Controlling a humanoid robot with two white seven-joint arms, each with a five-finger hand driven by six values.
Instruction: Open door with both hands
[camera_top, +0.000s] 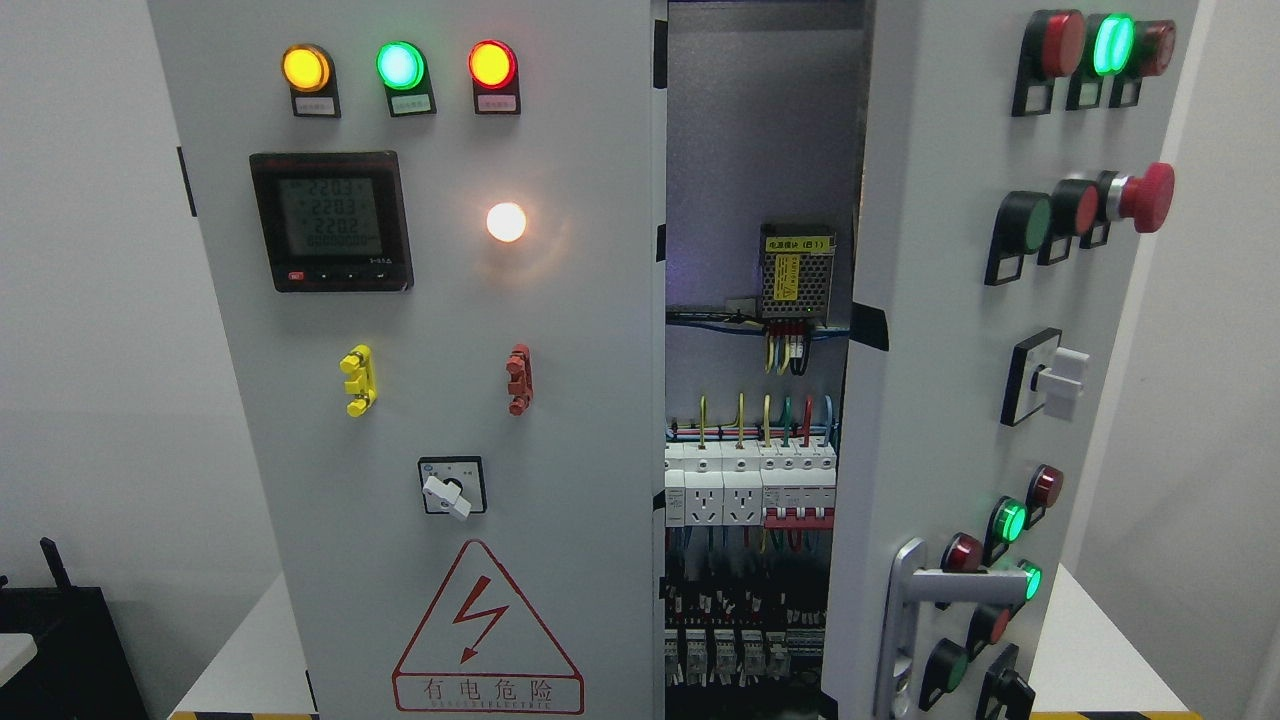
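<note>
From my remote station: right door (960, 400) swung ajar, silver handle (915, 600) low on it; left door (440, 380) closed, meter (330, 222) lit; breakers (750, 485) exposed between. Neither robot hand shows, so I cannot tell their grip.

1. The left door (450, 400) is light grey; the right door (960, 350) is grey too.
2. Three lamps glow orange (306, 67), green (400, 65) and red (492, 64).
3. The warning sign (487, 632) is a red triangle with a red bolt.
4. One clip (358, 381) is yellow; the other clip (519, 379) is red.
5. The big round button (1150, 197) is red.
</note>
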